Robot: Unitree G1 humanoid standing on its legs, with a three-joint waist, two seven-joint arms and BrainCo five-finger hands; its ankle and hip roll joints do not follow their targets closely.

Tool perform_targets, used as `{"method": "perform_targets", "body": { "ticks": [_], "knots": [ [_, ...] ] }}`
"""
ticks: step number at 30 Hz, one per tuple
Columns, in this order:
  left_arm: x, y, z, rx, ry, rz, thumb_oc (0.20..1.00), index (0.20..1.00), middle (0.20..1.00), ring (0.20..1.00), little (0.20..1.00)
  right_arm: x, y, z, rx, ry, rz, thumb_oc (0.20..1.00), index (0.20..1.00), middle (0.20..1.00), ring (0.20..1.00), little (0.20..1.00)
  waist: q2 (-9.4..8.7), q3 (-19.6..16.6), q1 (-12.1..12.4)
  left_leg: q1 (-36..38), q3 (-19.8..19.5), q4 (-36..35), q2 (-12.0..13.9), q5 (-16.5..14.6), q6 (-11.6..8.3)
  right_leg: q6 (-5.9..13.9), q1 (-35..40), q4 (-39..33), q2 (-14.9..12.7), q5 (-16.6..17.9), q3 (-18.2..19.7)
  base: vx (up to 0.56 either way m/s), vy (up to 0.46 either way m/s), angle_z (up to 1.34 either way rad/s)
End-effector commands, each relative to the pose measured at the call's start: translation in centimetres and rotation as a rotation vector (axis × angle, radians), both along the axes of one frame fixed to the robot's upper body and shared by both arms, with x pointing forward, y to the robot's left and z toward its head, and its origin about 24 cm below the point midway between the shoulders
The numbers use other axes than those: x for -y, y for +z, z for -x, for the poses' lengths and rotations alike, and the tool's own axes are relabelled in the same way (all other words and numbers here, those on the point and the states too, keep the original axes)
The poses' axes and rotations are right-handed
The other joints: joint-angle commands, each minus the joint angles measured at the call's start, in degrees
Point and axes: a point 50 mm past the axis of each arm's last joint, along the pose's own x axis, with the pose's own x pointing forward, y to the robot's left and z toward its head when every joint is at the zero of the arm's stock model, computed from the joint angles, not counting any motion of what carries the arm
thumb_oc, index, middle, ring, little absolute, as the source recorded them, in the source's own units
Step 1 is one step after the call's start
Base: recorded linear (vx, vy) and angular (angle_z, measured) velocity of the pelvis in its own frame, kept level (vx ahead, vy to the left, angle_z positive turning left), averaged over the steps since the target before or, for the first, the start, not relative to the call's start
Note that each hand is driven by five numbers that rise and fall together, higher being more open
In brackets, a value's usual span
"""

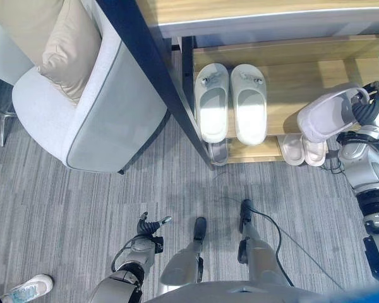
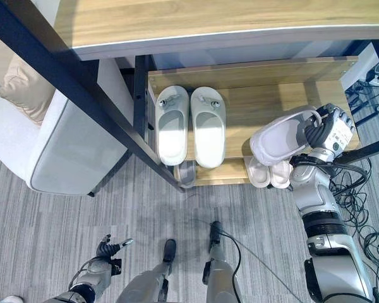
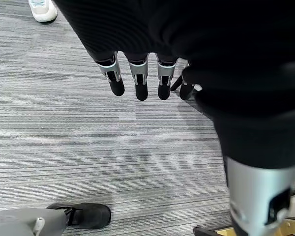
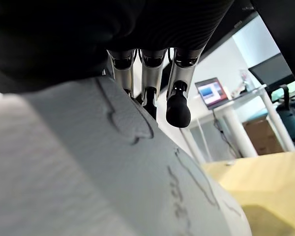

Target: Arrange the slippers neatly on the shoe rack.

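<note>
Nearest of all, the left hand (image 1: 153,225) hangs idle low over the grey carpet (image 1: 63,208), fingers loosely straight and holding nothing. At the right, the right hand (image 2: 322,131) has its fingers curled round a pale lilac slipper (image 2: 283,140), raised and tilted above the shoe rack's middle shelf (image 2: 271,101), likely to set it beside the white pair (image 2: 191,123) already lined up toes-in. Another light pair (image 2: 269,173) sits on the lower shelf, just below the held slipper.
</note>
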Motion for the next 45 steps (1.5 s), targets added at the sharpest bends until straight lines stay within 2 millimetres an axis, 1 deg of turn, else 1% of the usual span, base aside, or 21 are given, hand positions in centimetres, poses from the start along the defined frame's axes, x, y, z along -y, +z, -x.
{"method": "perform_targets", "body": {
  "ticks": [1,3,8,10,11,16,19,22,25,27,30,31,32,34,36,37,38,39,41,43,45],
  "knots": [
    [-1.2,0.1,0.1,-0.028,-0.026,-0.080,1.000,1.000,1.000,1.000,1.000,0.0,1.6,1.1,0.072,0.051,0.116,0.200,0.200,0.200,0.200,0.200,-2.22,-2.1,0.2,-1.7,2.6,0.0,-0.8,-2.0,-0.74,4.37,9.2,0.7,-0.5,-12.3,0.4,0.03,-0.031,-0.03],
    [-1.1,-0.2,0.6,-0.041,-0.033,-0.075,1.000,1.000,1.000,1.000,1.000,-0.6,1.3,1.8,0.066,0.098,0.145,0.200,0.200,0.200,0.200,0.200,-2.41,-2.7,-0.1,-0.7,2.8,0.0,-0.6,-2.4,-0.71,4.35,10.1,0.7,-0.3,-12.8,0.4,0.03,-0.027,-0.02],
    [-1.5,-0.6,2.0,-0.075,-0.031,-0.075,1.000,1.000,1.000,1.000,1.000,-0.9,0.1,3.1,0.023,0.181,0.133,0.200,0.200,0.200,0.200,0.200,-2.68,-4.2,-0.4,2.2,2.8,0.0,-0.1,-3.2,-0.82,4.20,12.9,0.8,0.0,-13.8,0.2,0.05,-0.035,-0.02],
    [-1.9,-1.1,3.3,-0.115,-0.037,-0.069,1.000,1.000,1.000,1.000,1.000,-0.6,-1.0,3.9,-0.063,0.245,0.133,0.200,0.200,0.200,0.200,0.200,-3.07,-5.7,-0.6,5.1,2.8,0.0,0.2,-4.1,-1.03,4.09,15.6,0.8,0.4,-14.6,0.1,0.07,-0.049,-0.01],
    [-1.9,-1.1,3.4,-0.116,-0.038,-0.068,1.000,1.000,1.000,1.000,1.000,-0.6,-1.0,3.9,-0.064,0.245,0.133,0.200,0.200,0.200,0.200,0.200,-3.05,-5.6,-0.5,5.2,2.8,0.0,0.2,-4.1,-1.03,4.09,15.7,0.8,0.4,-14.6,0.1,0.05,-0.044,-0.01],
    [-2.4,-2.1,6.4,-0.196,-0.039,-0.037,1.000,1.000,1.000,1.000,1.000,-0.5,-1.6,4.7,-0.181,0.384,0.121,0.200,0.200,0.200,0.200,0.200,-3.66,-8.1,-0.5,9.1,3.1,0.3,1.0,-5.2,-1.35,3.75,19.3,0.9,1.4,-15.8,0.7,0.04,-0.065,-0.08],
    [-2.8,-2.3,7.4,-0.215,-0.020,-0.021,1.000,1.000,1.000,1.000,1.000,-0.3,-2.1,5.3,-0.249,0.440,0.107,0.200,0.200,0.200,0.200,0.200,-3.80,-8.9,-0.3,10.6,3.2,0.4,1.5,-5.4,-1.62,3.41,20.8,1.1,1.8,-16.5,0.6,0.02,-0.065,-0.04],
    [-3.0,-2.3,7.8,-0.214,0.006,-0.002,1.000,1.000,1.000,1.000,1.000,-0.3,-2.6,5.8,-0.288,0.525,0.015,0.200,0.200,0.200,0.200,0.200,-3.83,-9.3,-0.4,11.3,2.9,0.7,2.0,-5.2,-1.93,2.94,21.8,1.3,2.2,-17.1,0.3,-0.02,-0.092,0.03],
    [-3.3,-2.3,8.2,-0.200,0.039,0.037,1.000,1.000,1.000,1.000,1.000,-0.3,-3.2,6.9,-0.349,0.651,-0.110,0.200,0.200,0.200,0.200,0.200,-3.69,-9.4,-0.9,11.3,2.4,1.7,3.1,-4.6,-3.08,2.10,22.4,2.1,3.1,-18.2,-0.8,-0.07,-0.135,0.12],
    [-3.0,-2.1,7.2,-0.154,0.030,0.051,1.000,1.000,1.000,1.000,1.000,-0.4,-3.0,7.3,-0.355,0.707,-0.153,0.200,0.200,0.200,0.200,0.200,-3.97,-7.5,-1.1,7.3,2.2,7.0,3.2,-4.2,-4.38,1.41,21.9,2.7,2.8,-18.6,-2.3,-0.19,-0.099,0.22],
    [-2.5,-1.9,6.6,-0.113,0.046,0.077,1.000,1.000,1.000,1.000,1.000,-0.3,-2.9,8.2,-0.387,0.742,-0.160,0.200,0.200,0.200,0.200,0.200,-4.02,-5.9,-1.7,4.1,4.5,12.3,4.0,-4.5,-5.28,0.83,22.4,3.3,2.3,-19.3,-4.2,-0.11,-0.030,0.67],
    [-2.1,-1.9,6.4,-0.099,0.050,0.097,1.000,1.000,1.000,1.000,1.000,-0.4,-3.0,8.4,-0.409,0.757,-0.167,0.200,0.200,0.200,0.200,0.200,-3.90,-5.0,-1.8,1.7,6.0,12.4,4.3,-3.3,-5.04,0.86,22.4,4.0,1.8,-19.3,-4.5,-0.11,0.035,0.65],
    [-1.9,-1.8,6.0,-0.080,0.052,0.098,1.000,1.000,1.000,1.000,1.000,-0.9,-3.1,8.5,-0.397,0.785,-0.191,0.200,0.200,0.200,0.200,0.200,-4.76,-3.8,-1.0,-3.6,6.6,14.0,3.7,-1.2,-4.92,0.91,22.5,4.7,1.2,-19.0,-4.6,-0.07,0.070,0.57],
    [-2.2,-1.8,6.2,-0.075,0.060,0.106,1.000,1.000,1.000,1.000,1.000,-1.6,-3.9,8.9,-0.421,0.818,-0.234,0.200,0.200,0.200,0.200,0.200,-4.50,-4.5,-0.9,-3.4,7.0,11.6,3.8,-0.5,-4.53,1.36,21.8,5.7,1.2,-19.1,-4.1,0.03,0.079,-0.25],
    [-2.6,-1.8,6.7,-0.086,0.072,0.104,1.000,1.000,1.000,1.000,1.000,-2.4,-5.1,9.6,-0.487,0.863,-0.262,0.200,0.200,0.200,0.200,0.200,-3.92,-6.0,-1.4,-0.7,5.8,8.3,3.0,-0.6,-3.56,2.02,21.6,7.4,1.0,-19.4,-3.0,0.14,0.144,-0.58],
    [-2.5,-2.5,9.3,-0.149,0.067,0.106,1.000,1.000,1.000,1.000,1.000,-2.1,-6.1,9.6,-0.486,0.831,-0.307,0.200,0.200,0.200,0.200,0.200,-4.05,-6.1,-0.5,-0.3,5.3,8.1,2.6,-0.6,-3.10,2.07,21.6,8.0,0.7,-19.4,-3.1,0.12,0.133,0.17],
    [-2.6,-2.4,9.6,-0.152,0.062,0.100,1.000,1.000,1.000,1.000,1.000,-2.5,-6.2,10.2,-0.489,0.847,-0.305,0.200,0.200,0.200,0.200,0.200,-4.27,-6.3,-0.7,0.2,5.4,7.9,2.5,-0.7,-2.89,2.23,21.4,8.3,0.4,-19.4,-2.9,0.06,0.078,-0.21],
    [-2.5,-2.7,11.5,-0.197,0.048,0.080,1.000,1.000,1.000,1.000,1.000,-2.6,-7.3,10.4,-0.517,0.840,-0.356,0.200,0.200,0.200,0.200,0.200,-4.48,-6.3,0.1,0.5,5.2,7.9,2.2,-0.8,-2.54,2.32,21.5,8.4,0.2,-19.5,-2.8,0.06,0.058,-0.57],
    [-3.3,-2.6,10.9,-0.206,0.051,0.073,1.000,1.000,1.000,1.000,1.000,-3.5,-7.6,11.2,-0.537,0.876,-0.369,0.200,0.200,0.200,0.200,0.200,-5.33,-6.8,0.0,1.8,6.1,7.8,2.1,-1.4,-2.08,2.69,22.1,8.5,-0.2,-19.9,-2.5,0.11,0.085,-0.33],
    [-3.9,-2.7,10.9,-0.221,0.087,0.091,1.000,1.000,1.000,1.000,1.000,-3.5,-9.1,11.6,-0.576,0.853,-0.392,0.200,0.200,0.200,0.200,0.200,-5.99,-7.0,-0.2,2.8,6.7,7.5,1.9,-2.0,-1.76,3.19,22.5,8.6,-0.6,-20.0,-2.4,0.09,0.096,0.21],
    [-4.1,-2.6,10.8,-0.226,0.080,0.079,1.000,1.000,1.000,1.000,1.000,-3.4,-9.6,11.8,-0.597,0.842,-0.386,0.200,0.200,0.200,0.200,0.200,-6.11,-7.1,-0.3,3.1,6.9,7.4,1.7,-2.3,-1.62,3.46,22.7,8.5,-0.9,-19.9,-2.3,0.05,0.082,-0.05]
  ]
}}
